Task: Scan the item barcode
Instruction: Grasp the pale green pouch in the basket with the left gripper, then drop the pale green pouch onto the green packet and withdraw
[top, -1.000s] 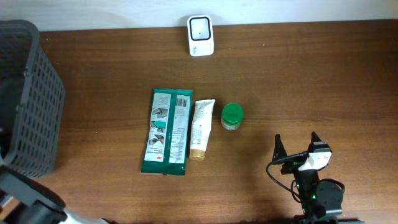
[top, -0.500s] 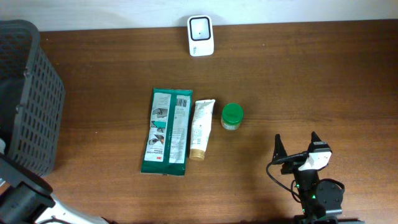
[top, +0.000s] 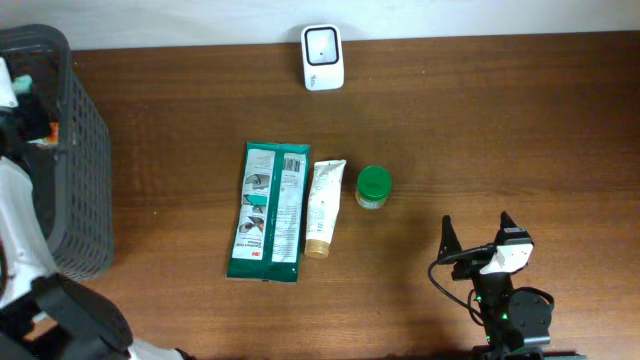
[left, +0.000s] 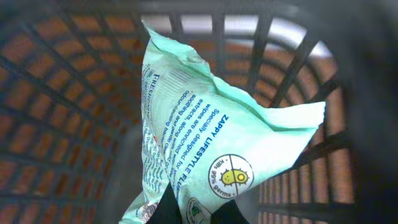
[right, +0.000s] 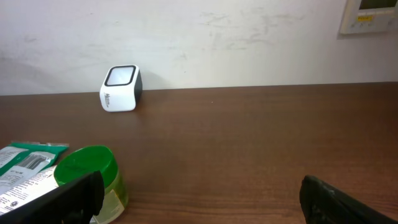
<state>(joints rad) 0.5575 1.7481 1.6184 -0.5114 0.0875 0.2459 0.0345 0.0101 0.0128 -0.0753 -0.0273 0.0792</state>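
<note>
Beside 1 tube (top: 324, 207): 1 pkt (top: 267, 211), 1 jar (top: 373, 186)

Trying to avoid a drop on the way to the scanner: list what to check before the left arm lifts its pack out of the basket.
1. Left gripper shut on the wipes pack: ok.
2. Grip secure, holding only one end of the pack: cannot tell.
3. Barcode found on the pack: not ok, none on the face in view.
4. Scanner unobstructed on the table: ok.
5. Right gripper open, away from the scanner: ok.
6. Pack clear of the basket walls: cannot tell.
</note>
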